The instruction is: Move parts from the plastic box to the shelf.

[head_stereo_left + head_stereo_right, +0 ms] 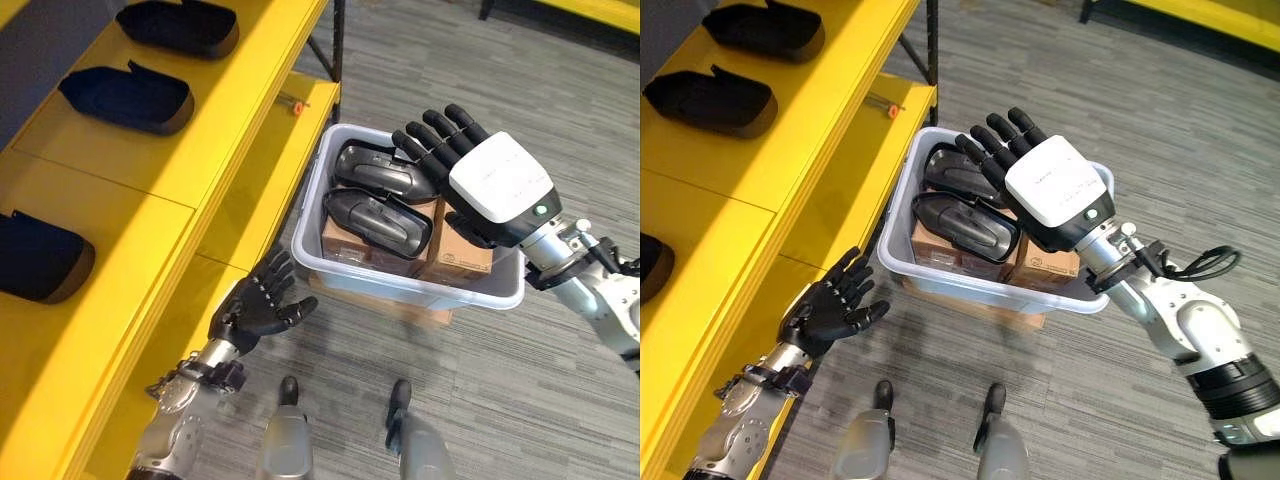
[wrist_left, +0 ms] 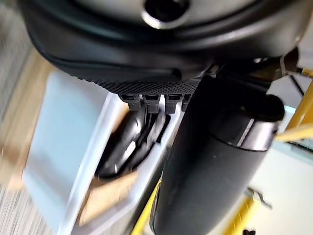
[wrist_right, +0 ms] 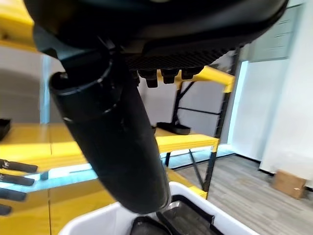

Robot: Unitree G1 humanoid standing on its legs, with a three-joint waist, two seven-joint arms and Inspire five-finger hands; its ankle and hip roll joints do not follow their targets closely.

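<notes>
the right hand (image 1: 470, 160) is held over the plastic box (image 1: 350, 275), fingers spread straight and nothing grasped; no contact with the parts can be made out. directly beneath its fingertips two black moulded parts are seen in the box, the upper part (image 1: 380, 172) and the lower part (image 1: 378, 222), resting on cardboard cartons (image 1: 460, 250). their long axes run roughly across the box, towards the shelf side. the right hand is judged the nearer by far. the left hand (image 1: 258, 308) is seen beside the box's near corner, relaxed and empty, next to the yellow shelf (image 1: 150, 200), where three similar black parts (image 1: 128, 96) already lie.
</notes>
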